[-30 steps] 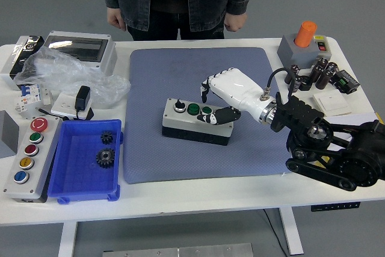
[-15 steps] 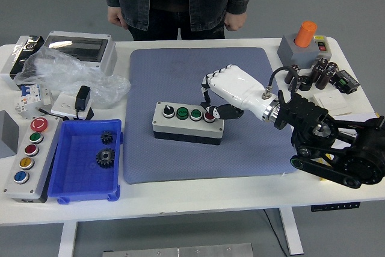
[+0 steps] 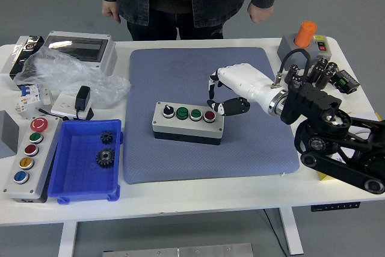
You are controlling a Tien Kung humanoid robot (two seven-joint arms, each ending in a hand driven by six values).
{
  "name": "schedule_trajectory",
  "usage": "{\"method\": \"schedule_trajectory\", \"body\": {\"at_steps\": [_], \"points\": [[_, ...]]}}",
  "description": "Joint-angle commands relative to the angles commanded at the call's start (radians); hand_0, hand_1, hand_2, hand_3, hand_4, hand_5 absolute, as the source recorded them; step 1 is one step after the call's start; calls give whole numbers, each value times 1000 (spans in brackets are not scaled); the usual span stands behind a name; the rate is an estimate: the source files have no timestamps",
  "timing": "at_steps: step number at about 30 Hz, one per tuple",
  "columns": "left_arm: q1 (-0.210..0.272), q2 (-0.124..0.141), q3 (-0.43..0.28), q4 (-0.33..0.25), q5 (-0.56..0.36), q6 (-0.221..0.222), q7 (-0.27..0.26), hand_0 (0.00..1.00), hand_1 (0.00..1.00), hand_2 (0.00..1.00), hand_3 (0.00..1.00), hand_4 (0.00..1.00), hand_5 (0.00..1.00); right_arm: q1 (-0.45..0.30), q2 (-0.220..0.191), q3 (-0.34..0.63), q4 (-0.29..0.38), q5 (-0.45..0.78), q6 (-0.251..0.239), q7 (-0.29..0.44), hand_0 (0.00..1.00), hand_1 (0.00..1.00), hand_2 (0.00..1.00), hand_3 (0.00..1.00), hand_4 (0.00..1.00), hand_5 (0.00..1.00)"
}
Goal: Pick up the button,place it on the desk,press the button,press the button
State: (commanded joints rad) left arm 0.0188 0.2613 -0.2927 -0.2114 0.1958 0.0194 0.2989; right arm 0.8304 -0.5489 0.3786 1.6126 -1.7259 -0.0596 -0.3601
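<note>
A grey button box (image 3: 187, 121) with a black base lies flat on the blue-grey mat (image 3: 174, 76). On top it carries a black knob, two green buttons and a red button (image 3: 209, 115). My right hand (image 3: 225, 97), white with black fingertips, hovers just right of and above the box's right end. Its fingers are loosely curled and hold nothing. The thumb tip (image 3: 224, 108) sits close to the red button without touching the box. My left arm is out of view.
A blue bin (image 3: 84, 161) with two gears and a grey panel of coloured buttons (image 3: 27, 157) stand at the left. A plastic bag, breakers and an enclosure fill the back left. An orange-capped box (image 3: 304, 40), capacitors and a switch plate are at the back right. A person stands behind the table.
The button box was set down flat on the mat and let go. My right hand has since lifted and drawn back to the right. The person's hand at the right rose.
</note>
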Motion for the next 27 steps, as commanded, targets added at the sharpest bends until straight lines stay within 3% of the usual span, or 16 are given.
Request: {"method": "schedule_trajectory", "body": {"at_steps": [4, 5, 12, 20, 27], "points": [[1, 0, 1, 0, 0, 0, 0, 703, 735, 696, 679, 631, 431, -5, 49, 20, 14, -28, 87, -94, 676, 737, 811, 901, 998, 620], [1, 0, 2, 0, -1, 0, 0, 703, 735, 696, 679, 630, 429, -5, 60, 24, 11, -33, 105, -114, 878, 885, 950, 998, 998, 690], [5, -1, 7, 0, -5, 0, -1, 703, 735, 695, 677, 627, 429, -11, 143, 34, -36, -56, 202, -246, 908, 923, 985, 998, 998, 703], [5, -1, 9, 0, -7, 1, -3, 703, 735, 696, 676, 625, 428, -13, 232, 23, -113, -80, 240, -285, 919, 933, 997, 998, 998, 707], [5, 0, 14, 0, -11, 0, -5, 703, 736, 695, 674, 620, 426, 10, 285, -26, -171, -95, 223, -285, 914, 929, 998, 998, 998, 715]]}}
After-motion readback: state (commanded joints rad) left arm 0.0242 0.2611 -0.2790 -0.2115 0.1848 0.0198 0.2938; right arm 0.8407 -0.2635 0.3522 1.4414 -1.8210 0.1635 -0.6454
